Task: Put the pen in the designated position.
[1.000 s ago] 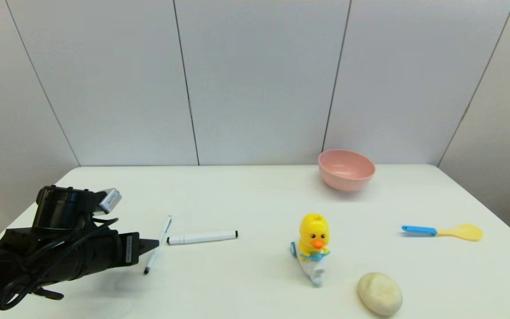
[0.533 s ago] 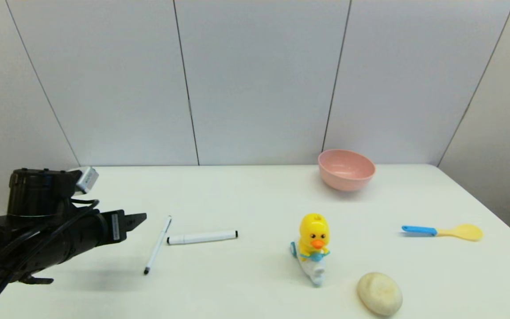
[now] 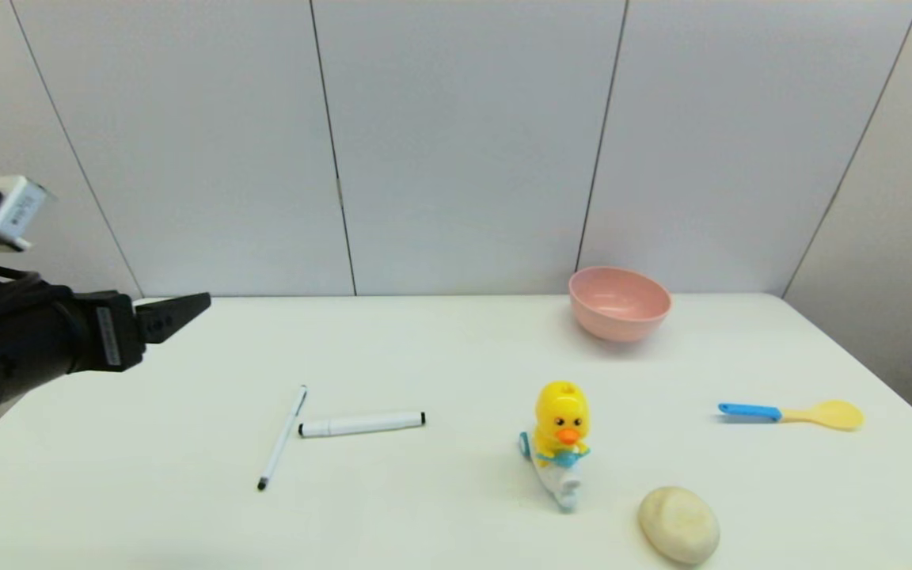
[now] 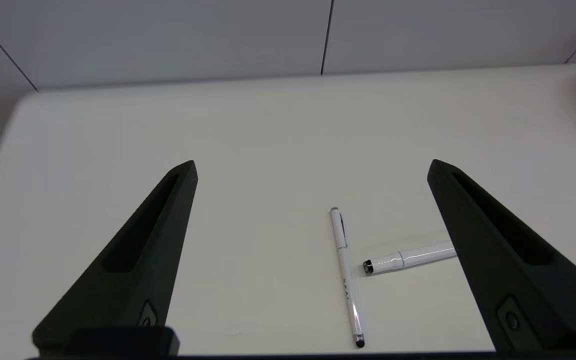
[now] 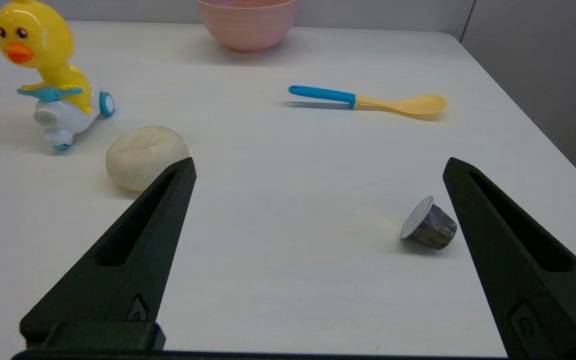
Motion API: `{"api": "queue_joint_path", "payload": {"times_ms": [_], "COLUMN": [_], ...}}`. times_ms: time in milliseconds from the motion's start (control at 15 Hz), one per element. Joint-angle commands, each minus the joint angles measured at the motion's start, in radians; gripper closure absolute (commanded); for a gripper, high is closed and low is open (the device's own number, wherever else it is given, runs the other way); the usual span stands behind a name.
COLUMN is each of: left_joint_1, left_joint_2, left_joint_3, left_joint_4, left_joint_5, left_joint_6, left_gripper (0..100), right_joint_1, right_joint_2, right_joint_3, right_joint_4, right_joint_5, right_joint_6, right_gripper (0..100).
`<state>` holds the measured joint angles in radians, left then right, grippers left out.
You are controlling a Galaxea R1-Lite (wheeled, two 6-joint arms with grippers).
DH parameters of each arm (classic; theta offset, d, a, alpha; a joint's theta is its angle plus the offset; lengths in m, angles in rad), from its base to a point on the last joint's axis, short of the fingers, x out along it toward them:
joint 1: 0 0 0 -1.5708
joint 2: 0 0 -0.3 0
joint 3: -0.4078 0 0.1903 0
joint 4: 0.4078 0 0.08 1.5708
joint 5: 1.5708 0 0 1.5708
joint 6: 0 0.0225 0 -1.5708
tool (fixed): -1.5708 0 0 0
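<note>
The pen [image 3: 282,437] is a thin white stick with a small dark tip, lying free on the white table left of centre; in the left wrist view the pen [image 4: 346,276] lies between and beyond my fingers. My left gripper [image 3: 187,305] hangs high over the table's far left edge, open and empty, well up and to the left of the pen; its own view shows the left gripper [image 4: 312,167] with both fingers spread wide. My right gripper [image 5: 318,167] is open over the table's near right and stays outside the head view.
A thicker white marker [image 3: 362,424] with black ends lies just right of the pen. A yellow duck toy [image 3: 559,442], a beige lump [image 3: 678,525], a blue-handled spoon [image 3: 790,413] and a pink bowl [image 3: 619,302] stand to the right. A small capsule [image 5: 429,225] lies near the right gripper.
My left arm has risen and drawn back to the left, away from the pen. The pen and the marker have not moved.
</note>
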<state>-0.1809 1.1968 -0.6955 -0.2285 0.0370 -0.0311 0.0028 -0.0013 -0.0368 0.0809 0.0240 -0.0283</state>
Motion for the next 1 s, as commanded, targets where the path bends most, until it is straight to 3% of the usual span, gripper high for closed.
{"api": "queue_joint_path", "payload": {"times_ms": [67, 267, 467, 600, 1000], "left_joint_1": [0.0, -0.002, 0.143, 0.205, 0.248], "left_joint_2": [-0.295, -0.399, -0.508, -0.589, -0.927], "left_joint_3": [-0.058, -0.058, -0.033, 0.018, 0.335], "left_joint_4": [0.095, 0.106, 0.173, 0.255, 0.402], "left_joint_5": [-0.039, -0.108, -0.333, -0.417, -0.361], "left_joint_6": [0.105, 0.165, 0.286, 0.33, 0.335], "left_gripper": [0, 0, 0, 0, 0], "right_joint_1": [0.0, 0.0, 0.0, 0.0, 0.0], "right_joint_2": [0.001, 0.001, 0.001, 0.001, 0.001], "right_joint_3": [0.0, 0.0, 0.0, 0.0, 0.0], "right_joint_4": [0.0, 0.0, 0.0, 0.0, 0.0], "right_joint_5": [0.001, 0.001, 0.001, 0.001, 0.001], "right_joint_6": [-0.001, -0.001, -0.001, -0.001, -0.001], "right_gripper": [0, 0, 0, 0, 0]}}
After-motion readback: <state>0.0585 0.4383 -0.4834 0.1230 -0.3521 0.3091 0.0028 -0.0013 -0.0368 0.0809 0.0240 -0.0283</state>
